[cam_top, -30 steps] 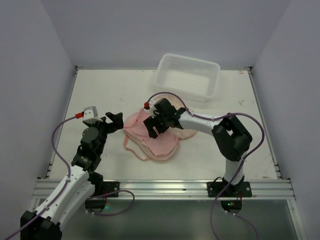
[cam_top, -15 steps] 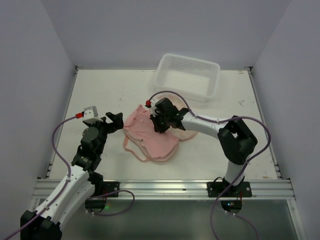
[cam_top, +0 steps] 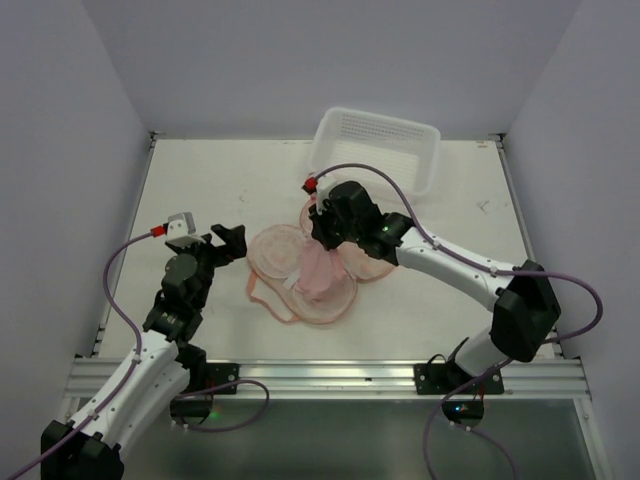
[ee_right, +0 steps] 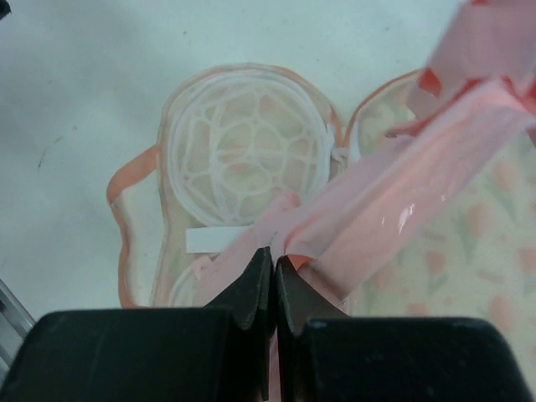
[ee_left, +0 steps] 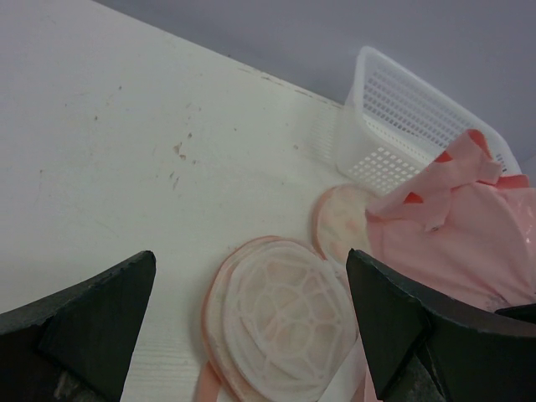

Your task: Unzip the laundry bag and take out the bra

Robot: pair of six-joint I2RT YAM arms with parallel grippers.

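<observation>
The laundry bag lies unzipped and spread flat at the table's middle. Its peach lobes show white lattice lining. My right gripper hangs above the bag, shut on a fold of the bra. The bra is soft light-pink fabric. It hangs from the jaws down onto the bag. A few red-orange patches show near its top. My left gripper is wide open just left of the bag, holding nothing.
A white plastic lattice basket stands at the back, just behind the right gripper. A loop of pink zipper edging trails off the bag's near-left side. Grey walls close in the table on three sides.
My right gripper shut on the pink fabric and rose almost straight up, lifting it off the bag and uncovering the lattice lobes. The left arm has not moved.
</observation>
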